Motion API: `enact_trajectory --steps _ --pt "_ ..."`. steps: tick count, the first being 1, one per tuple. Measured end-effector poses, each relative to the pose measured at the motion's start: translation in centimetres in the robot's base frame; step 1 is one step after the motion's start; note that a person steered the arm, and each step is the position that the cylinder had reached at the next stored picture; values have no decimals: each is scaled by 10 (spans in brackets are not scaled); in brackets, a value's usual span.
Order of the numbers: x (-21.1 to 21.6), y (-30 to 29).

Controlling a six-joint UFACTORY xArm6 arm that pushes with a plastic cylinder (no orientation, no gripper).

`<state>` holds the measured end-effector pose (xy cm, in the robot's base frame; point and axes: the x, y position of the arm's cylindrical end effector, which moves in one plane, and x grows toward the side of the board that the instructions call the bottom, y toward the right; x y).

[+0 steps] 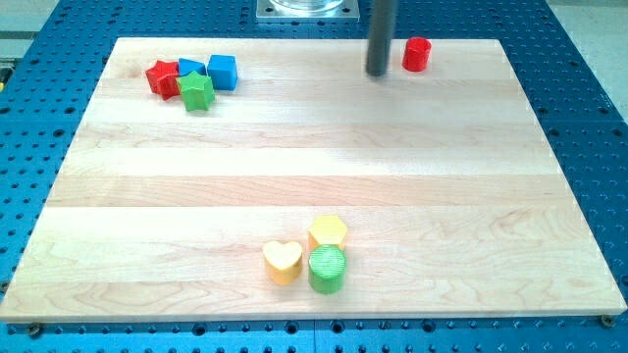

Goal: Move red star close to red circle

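Note:
The red star [162, 77] lies at the board's top left, touching a blue block [188, 70] and a green star [197, 91]. The red circle [417, 54] stands near the top edge, right of centre. My tip [378, 74] is the lower end of the dark rod, just left of the red circle with a small gap, and far to the right of the red star.
A blue cube [223, 72] sits right of the green star in the top-left cluster. Near the bottom centre are a yellow heart [283, 261], a yellow hexagon [328, 232] and a green circle [328, 269]. The wooden board [314, 167] lies on a blue perforated table.

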<state>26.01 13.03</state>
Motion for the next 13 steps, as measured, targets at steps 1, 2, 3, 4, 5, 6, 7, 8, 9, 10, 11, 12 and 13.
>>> enact_trajectory --steps 1,2,3,4,5,6,7,8,9,10,11,12,13 --pt "5 10" --pt "30 -62" --pt "80 -130" --pt "121 -225" --pt "117 -302" --pt "98 -326" --pt "78 -339" --pt "54 -344" --pt "54 -338" --pt "54 -338" --pt "54 -342" --pt "49 -346" --pt "15 -332"
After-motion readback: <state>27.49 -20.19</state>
